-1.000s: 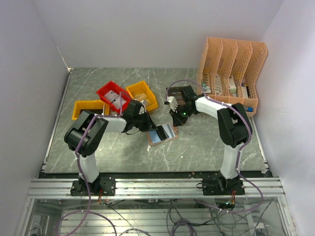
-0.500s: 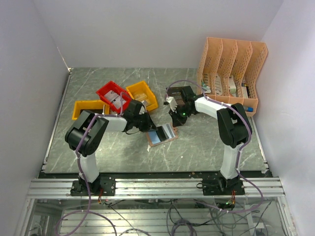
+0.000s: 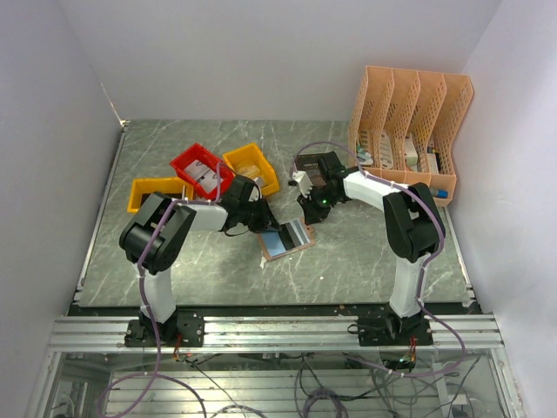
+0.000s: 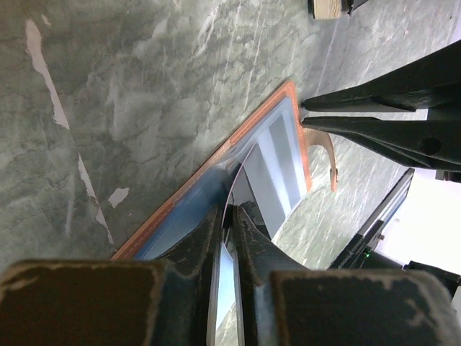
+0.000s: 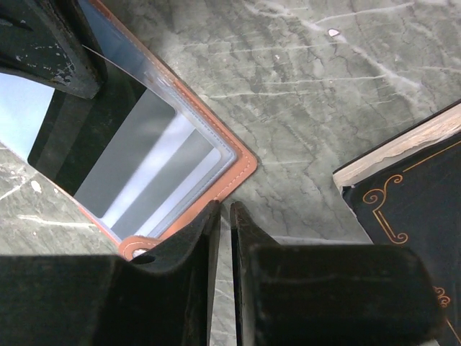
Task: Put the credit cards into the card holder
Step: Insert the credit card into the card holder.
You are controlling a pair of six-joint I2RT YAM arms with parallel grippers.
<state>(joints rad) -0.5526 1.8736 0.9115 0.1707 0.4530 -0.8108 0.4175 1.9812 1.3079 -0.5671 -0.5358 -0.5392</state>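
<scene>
The card holder (image 3: 296,250) lies open on the table between both grippers, tan-orange rim with clear pockets. It also shows in the left wrist view (image 4: 277,108) and the right wrist view (image 5: 234,173). My left gripper (image 3: 262,224) (image 4: 230,216) is shut on the edge of a thin dark sheet at the holder's middle. A grey-silver card (image 5: 137,155) sits in the right half. My right gripper (image 3: 307,210) (image 5: 225,210) is slightly open and empty, tips at the holder's rim. The orange-gold card is out of view.
A black book (image 3: 313,165) (image 5: 418,209) lies just behind the right gripper. Red (image 3: 197,160) and yellow bins (image 3: 251,156) (image 3: 153,184) stand at the back left. A tall peach slotted file rack (image 3: 409,122) stands at the back right.
My left gripper has edged slightly toward the holder with the sheet, and the holder has stayed in place. The right gripper has barely moved.
</scene>
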